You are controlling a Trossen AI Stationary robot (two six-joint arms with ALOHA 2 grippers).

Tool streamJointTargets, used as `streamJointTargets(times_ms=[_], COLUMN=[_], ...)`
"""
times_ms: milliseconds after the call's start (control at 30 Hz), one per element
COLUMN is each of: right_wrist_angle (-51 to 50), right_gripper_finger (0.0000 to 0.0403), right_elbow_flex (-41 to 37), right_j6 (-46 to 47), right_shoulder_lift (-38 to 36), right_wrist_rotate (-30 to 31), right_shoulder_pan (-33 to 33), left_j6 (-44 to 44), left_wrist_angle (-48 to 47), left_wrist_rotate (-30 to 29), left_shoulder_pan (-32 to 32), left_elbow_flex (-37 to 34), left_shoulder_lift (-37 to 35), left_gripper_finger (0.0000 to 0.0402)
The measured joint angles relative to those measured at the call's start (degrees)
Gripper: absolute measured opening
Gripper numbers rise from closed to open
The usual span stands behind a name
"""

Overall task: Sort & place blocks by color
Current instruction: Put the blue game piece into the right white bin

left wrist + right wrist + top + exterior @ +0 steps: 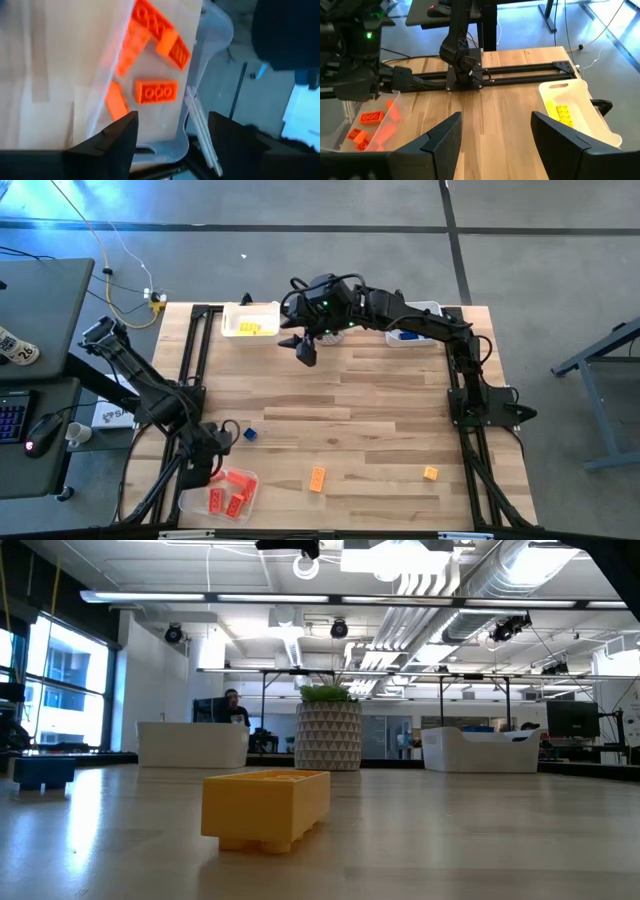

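My left claw hangs over the clear tray at the near left corner of the table. Its fingers stand well apart with nothing between them; in my left wrist view the gap frames the tray's rim and the red-orange blocks lying loose inside it. I touch none of them.

My right claw is stretched across the far side of the table, between the two white trays, raised above the wood. Its fingers are spread wide and hold nothing. Past them my right wrist view shows the white tray with yellow-orange blocks in it, and farther off the clear tray with its red-orange pieces.

On the bare table three blocks lie apart from one another: a blue block just beside my left claw, an orange block near the front edge, and a small yellow-orange block toward the right. The other white tray, at the far right, holds something blue. In the low view a potted plant stands between the far trays.
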Motion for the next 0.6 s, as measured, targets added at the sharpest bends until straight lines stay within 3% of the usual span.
streamJointTargets(times_ms=[333, 600], right_wrist_angle=[-1.41, -1.54], right_gripper_finger=[0.0222, 0.0222], right_elbow_flex=[0.0, 0.0], right_j6=[-0.14, -0.14], right_shoulder_lift=[-0.02, -0.02], right_wrist_rotate=[-0.01, 0.0], right_shoulder_pan=[-0.21, -0.28], left_j6=[0.04, 1.52], left_wrist_angle=[-2.81, -2.09], left_wrist_rotate=[-15.71, -17.39], left_shoulder_pan=[10.86, 19.73], left_elbow_flex=[0.02, 0.01], left_shoulder_lift=[-2.64, 0.13], left_gripper_finger=[0.022, 0.022])
